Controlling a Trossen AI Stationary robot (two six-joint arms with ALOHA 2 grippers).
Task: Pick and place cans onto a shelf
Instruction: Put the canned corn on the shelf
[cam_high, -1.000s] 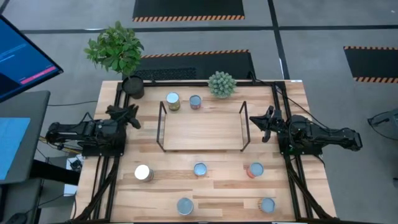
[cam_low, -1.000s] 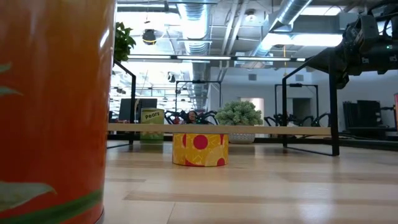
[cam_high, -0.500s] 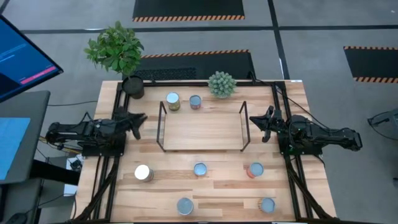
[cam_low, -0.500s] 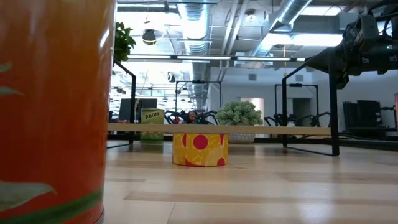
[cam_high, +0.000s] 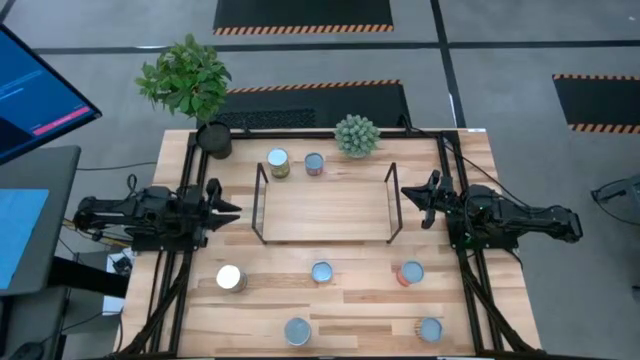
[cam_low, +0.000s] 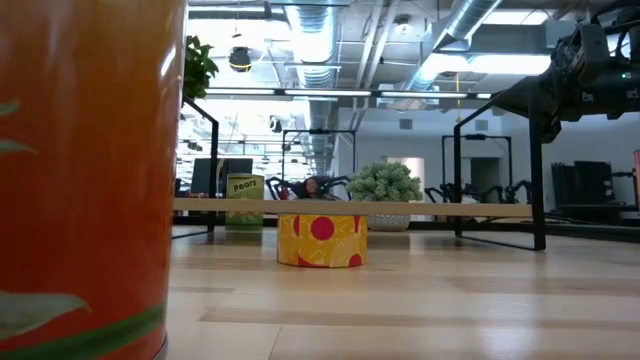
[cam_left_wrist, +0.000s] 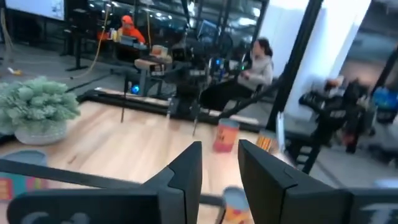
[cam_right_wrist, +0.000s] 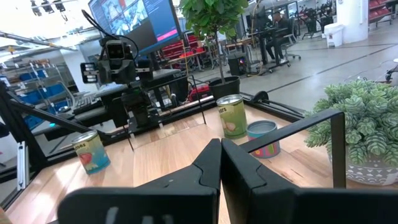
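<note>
A plank tabletop (cam_high: 470, 310) stands in an open workshop, with grey floor and striped mats beyond it. Along the near edge sit two cans (cam_high: 297, 331), the other at the right (cam_high: 430, 329). One row further in are three more: a white-topped can (cam_high: 230, 278), a blue-topped one (cam_high: 321, 272) and a red-sided one (cam_high: 410, 273). Past these, mid-tabletop, the shelf (cam_high: 325, 208) lies bare between its black wire ends. So by my judgement nothing is placed yet and all seven cans remain.

The left hand (cam_high: 228, 208) hovers just left of the shelf, fingers slightly apart and holding nothing. The right hand (cam_high: 410, 194) waits just beside the shelf's right end, fingers together, also empty.

Behind the shelf stand the last two cans (cam_high: 278, 163), (cam_high: 314, 164), with a small succulent (cam_high: 356, 135) beside them and a leafy plant (cam_high: 186, 77) in a black pot (cam_high: 214, 139) at the far left corner. The wire frames at the shelf ends may hinder sideways approaches.
</note>
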